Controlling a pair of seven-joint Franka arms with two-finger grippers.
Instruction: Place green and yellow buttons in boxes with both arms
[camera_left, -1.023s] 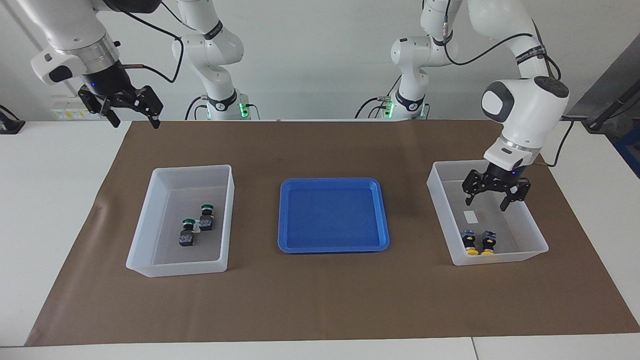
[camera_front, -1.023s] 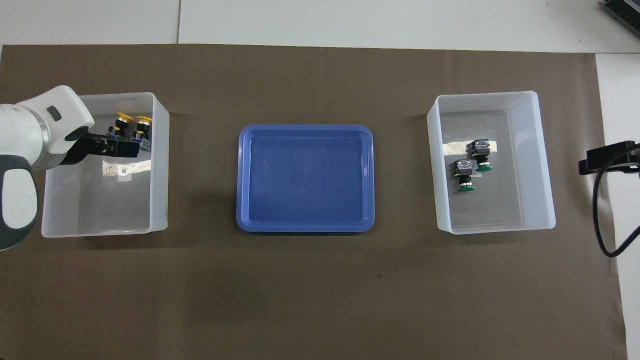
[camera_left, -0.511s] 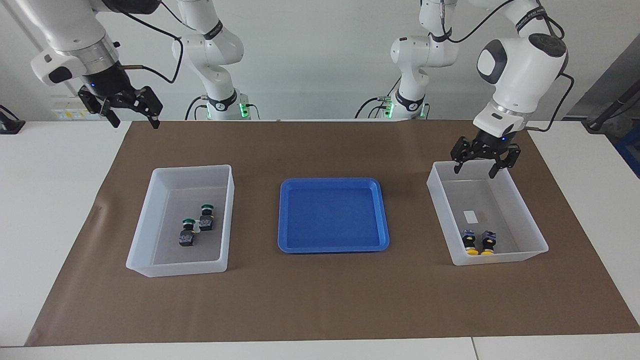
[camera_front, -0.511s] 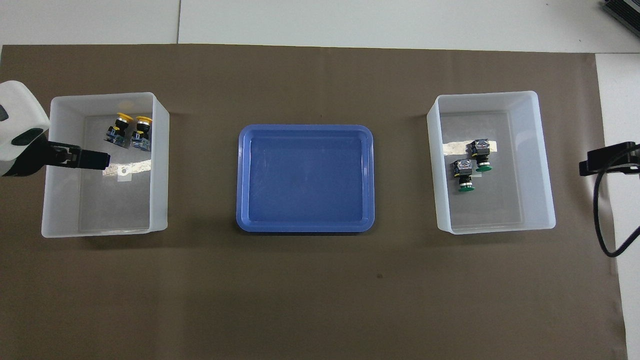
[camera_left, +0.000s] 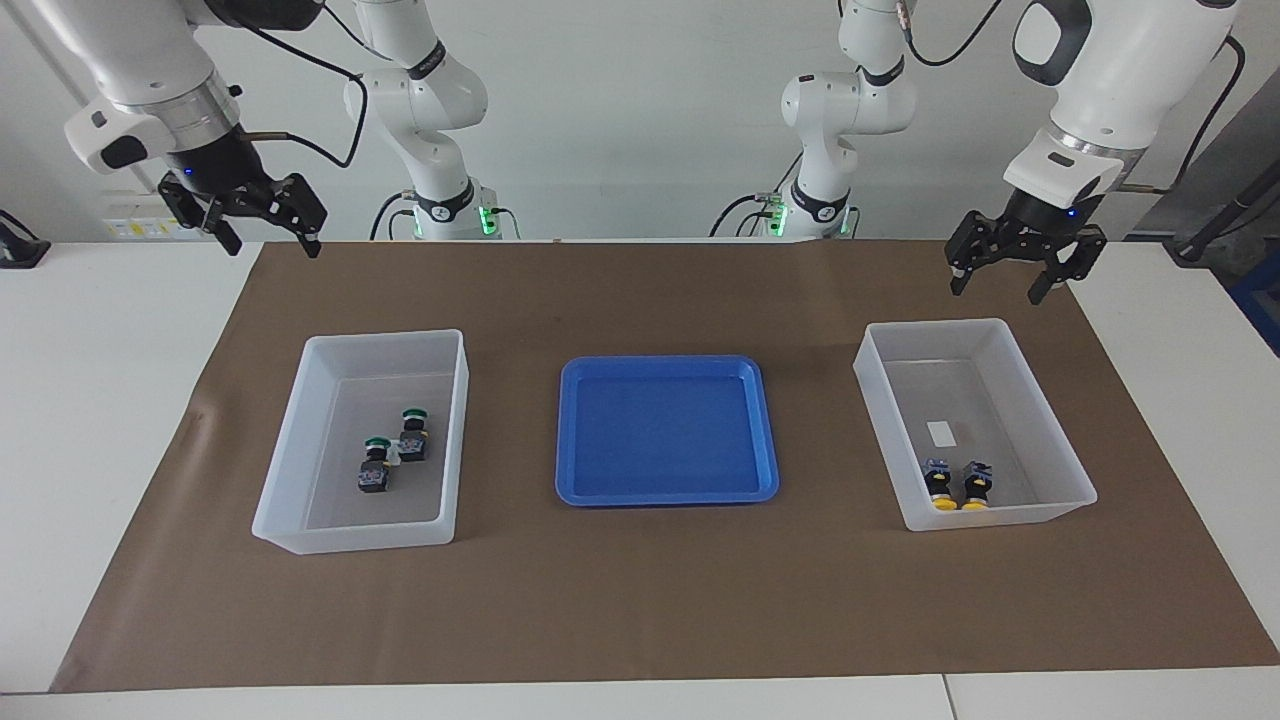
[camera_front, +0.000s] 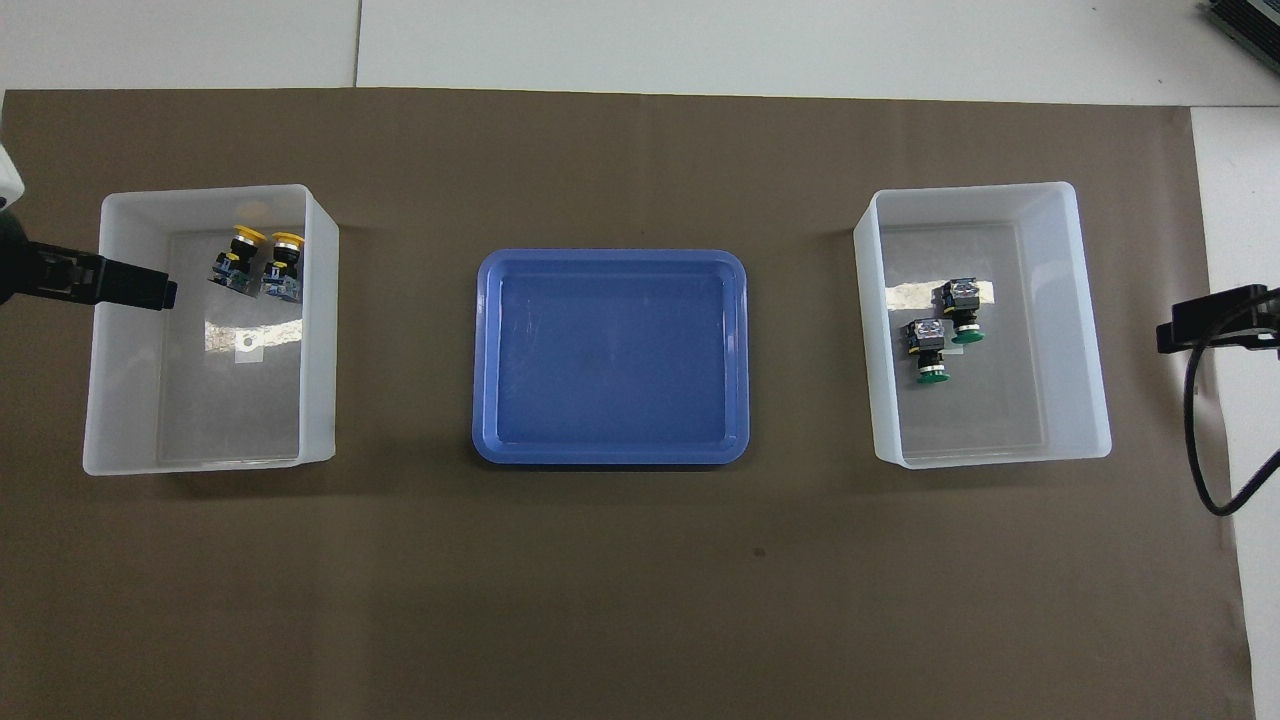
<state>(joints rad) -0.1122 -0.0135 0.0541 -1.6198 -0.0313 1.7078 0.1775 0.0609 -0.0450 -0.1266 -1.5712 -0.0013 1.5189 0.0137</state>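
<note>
Two yellow buttons (camera_left: 956, 486) (camera_front: 258, 262) lie side by side in the box (camera_left: 878, 400) (camera_front: 320, 330) at the left arm's end, near its wall farthest from the robots. Two green buttons (camera_left: 393, 452) (camera_front: 944, 333) lie in the other box (camera_left: 288, 440) (camera_front: 1092, 330) at the right arm's end. My left gripper (camera_left: 996, 288) hangs open and empty, high over the yellow buttons' box. My right gripper (camera_left: 273, 246) waits open and empty high above the green buttons' box.
A shallow blue tray (camera_left: 567, 430) (camera_front: 485, 360) with nothing in it sits on the brown mat (camera_left: 640, 600) between the two boxes. Two smaller white arm bases with green lights (camera_left: 450, 215) stand at the robots' edge of the table.
The left gripper has risen out of the box with the yellow buttons and drawn back toward the robots, empty. The right arm and all buttons have stayed put.
</note>
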